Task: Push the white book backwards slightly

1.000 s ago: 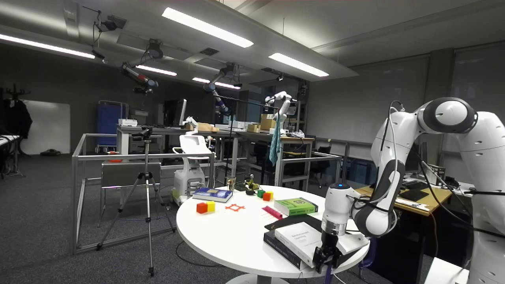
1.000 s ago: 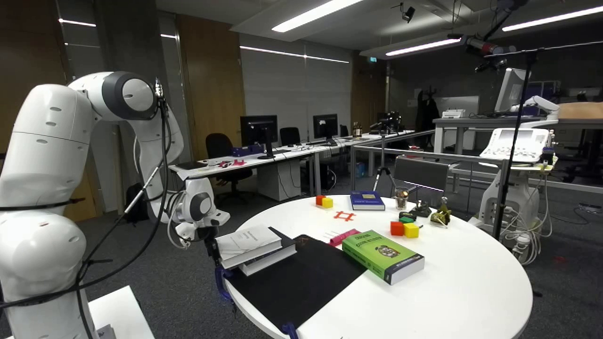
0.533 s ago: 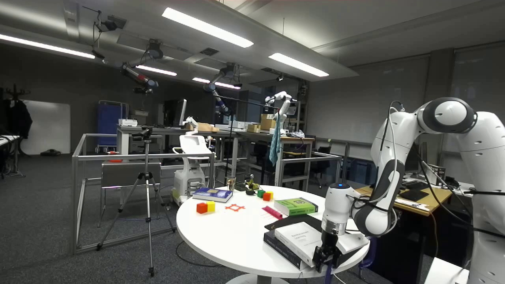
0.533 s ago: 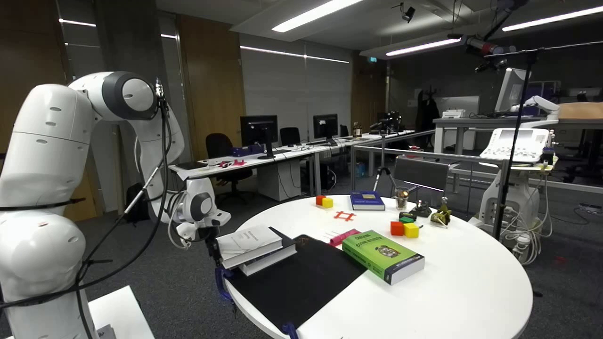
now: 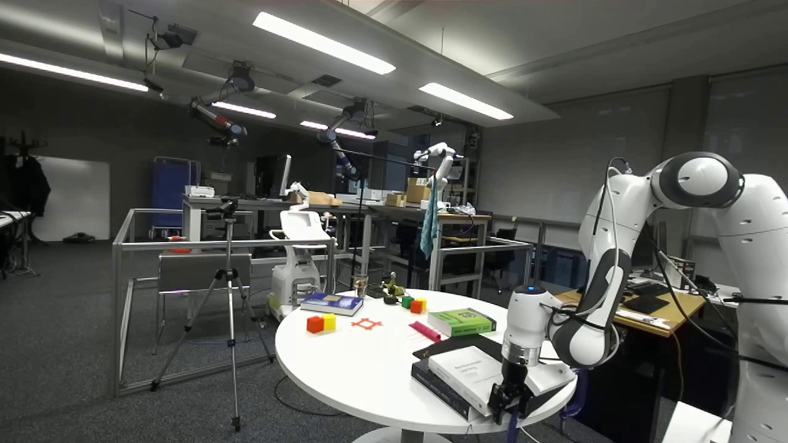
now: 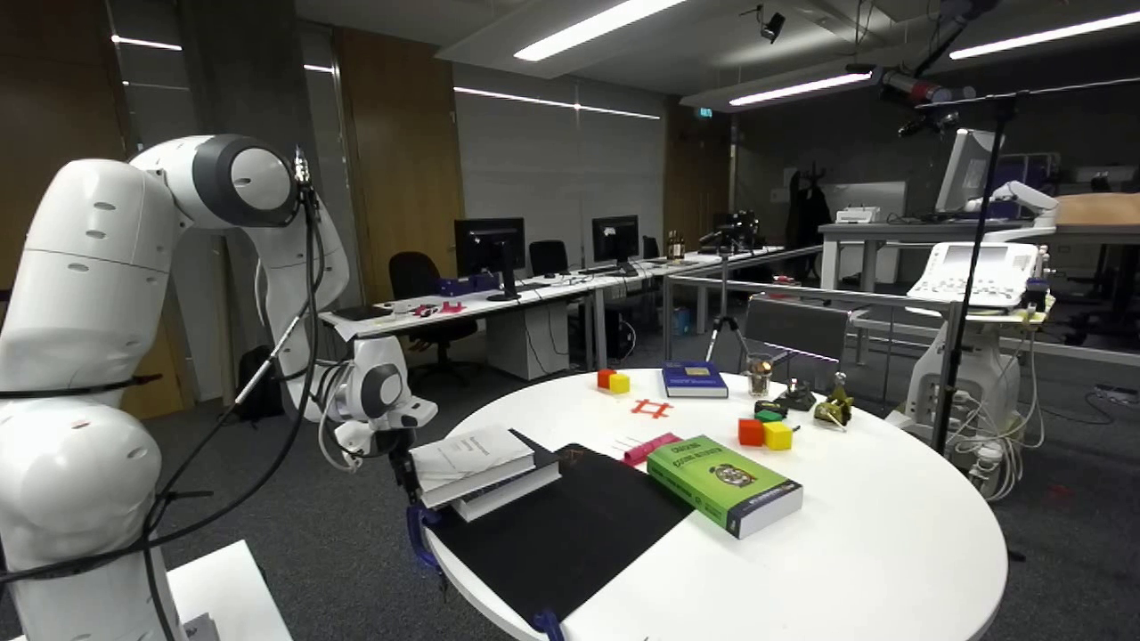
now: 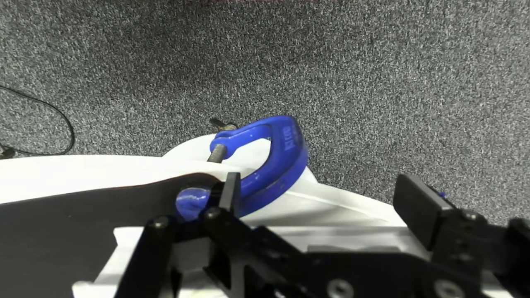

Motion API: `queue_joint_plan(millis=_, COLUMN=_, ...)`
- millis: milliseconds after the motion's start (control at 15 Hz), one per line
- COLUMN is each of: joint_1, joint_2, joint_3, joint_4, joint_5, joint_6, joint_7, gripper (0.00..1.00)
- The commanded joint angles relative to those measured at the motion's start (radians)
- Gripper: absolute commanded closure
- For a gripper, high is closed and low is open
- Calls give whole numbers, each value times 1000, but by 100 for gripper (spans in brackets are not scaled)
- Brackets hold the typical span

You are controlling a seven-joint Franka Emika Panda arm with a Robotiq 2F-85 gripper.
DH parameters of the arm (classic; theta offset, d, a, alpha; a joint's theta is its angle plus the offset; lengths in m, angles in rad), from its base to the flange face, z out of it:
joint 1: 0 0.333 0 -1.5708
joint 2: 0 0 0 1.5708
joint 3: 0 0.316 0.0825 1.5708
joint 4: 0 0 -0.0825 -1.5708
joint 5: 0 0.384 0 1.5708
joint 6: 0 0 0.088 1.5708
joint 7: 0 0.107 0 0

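Observation:
The white book [image 5: 468,374] lies flat on a thicker dark-covered book [image 5: 440,389] near the table's edge. In an exterior view the white book [image 6: 472,461] sits slightly askew on the dark book [image 6: 508,491], whose white pages show. My gripper [image 5: 512,407] points down at the table-edge end of the white book, touching it or very close; it also shows in an exterior view [image 6: 405,476]. In the wrist view my gripper [image 7: 319,182] is open, its fingers [image 7: 418,207] wide apart with nothing between the pads. Pale book edges there are mostly hidden by the gripper.
A blue clamp [image 7: 275,165] grips the table edge close by the fingers. A black mat [image 6: 570,534] lies beside and under the books. A green book [image 6: 726,481], a pink item [image 6: 648,448], coloured cubes [image 6: 764,434] and a blue book [image 6: 695,378] stand farther across the round table [image 6: 891,552].
My gripper has moved very slightly towards the middle of the table. The white book has shifted the same way by a hair at most. Everything else is still.

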Motion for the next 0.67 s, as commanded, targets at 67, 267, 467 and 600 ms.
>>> queue_joint_plan(millis=67, joint_1=-34, joint_2=-18, joint_3=-1, joint_4=12, joint_5=-9, joint_6=-29, joint_7=-67, gripper=0)
queue_joint_plan(millis=267, joint_1=-43, joint_2=-24, joint_3=-3, joint_4=13, joint_5=-12, joint_6=-35, joint_7=-96, gripper=0)
queue_joint_plan(millis=467, joint_1=-54, joint_2=-24, joint_3=-8, joint_4=17, joint_5=-10, joint_6=-34, joint_7=-126, gripper=0)
queue_joint_plan(millis=600, joint_1=-60, joint_2=-23, joint_3=-11, joint_4=20, joint_5=-8, joint_6=-34, joint_7=-139, gripper=0)
